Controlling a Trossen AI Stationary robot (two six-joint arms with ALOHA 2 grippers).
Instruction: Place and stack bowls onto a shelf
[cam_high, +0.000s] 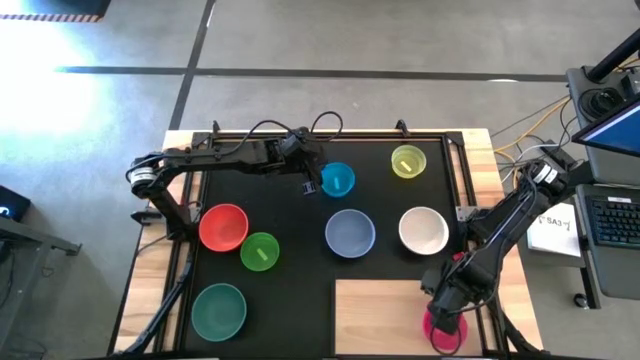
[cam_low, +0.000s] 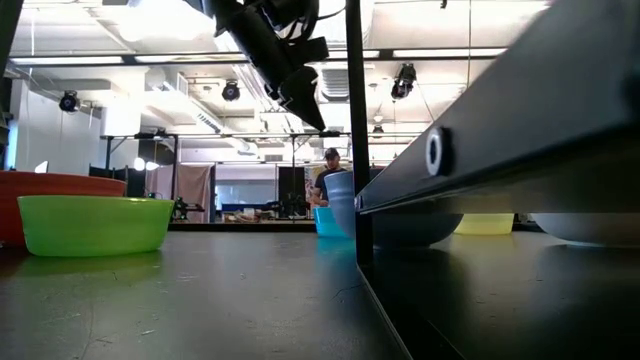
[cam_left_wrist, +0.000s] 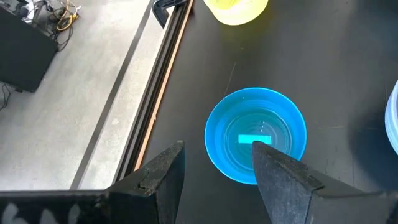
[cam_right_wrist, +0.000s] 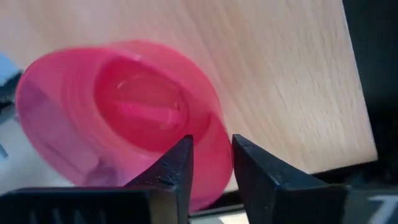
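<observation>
A small magenta bowl (cam_high: 443, 333) sits tilted at the right end of the light wooden shelf (cam_high: 380, 312), blurred in the right wrist view (cam_right_wrist: 124, 118). My right gripper (cam_high: 447, 318) is over it, fingers a little apart astride its rim. My left gripper (cam_high: 310, 185) hangs open above the small blue bowl (cam_high: 337, 180), clear of it in the low view (cam_low: 310, 105). On the black mat (cam_high: 300, 290) rest the yellow (cam_high: 408, 161), periwinkle (cam_high: 350, 233), white (cam_high: 424, 230), red (cam_high: 223, 226), light green (cam_high: 260, 251) and teal-green (cam_high: 219, 310) bowls. My right gripper (cam_right_wrist: 211, 149) comes from above, slanting down, with the magenta bowl's near rim (cam_right_wrist: 211, 171) in the gap between its two fingers. Whether either finger touches the rim, I cannot tell. The bowl is tipped, its opening toward the wrist camera.
Pale wood table edges (cam_high: 145, 300) frame the mat. A keyboard and a screen (cam_high: 612, 215) stand off the table's right side, with cables behind. A dark rail (cam_low: 500, 130) crosses the low view. A person (cam_low: 328, 165) shows far back in the room.
</observation>
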